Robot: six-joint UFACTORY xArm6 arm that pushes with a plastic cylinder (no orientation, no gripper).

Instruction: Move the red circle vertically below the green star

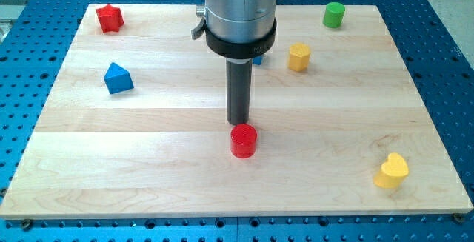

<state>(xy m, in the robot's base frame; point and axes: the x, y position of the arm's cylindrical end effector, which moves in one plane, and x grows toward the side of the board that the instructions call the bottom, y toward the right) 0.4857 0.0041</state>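
My tip (238, 122) rests on the wooden board (148, 175); it is a bare rod with no jaws to open or close, and it holds nothing. The red circle (243, 140) sits right at the tip, just toward the view's bottom, touching or nearly so. The green star is hidden behind the arm. A blue block (257, 59) peeks out beside the arm, with a yellow block (298, 56) right of it. Farther off lie a green cylinder (334, 14), yellow heart (391, 171), blue triangle (118, 78) and red star (109, 18).
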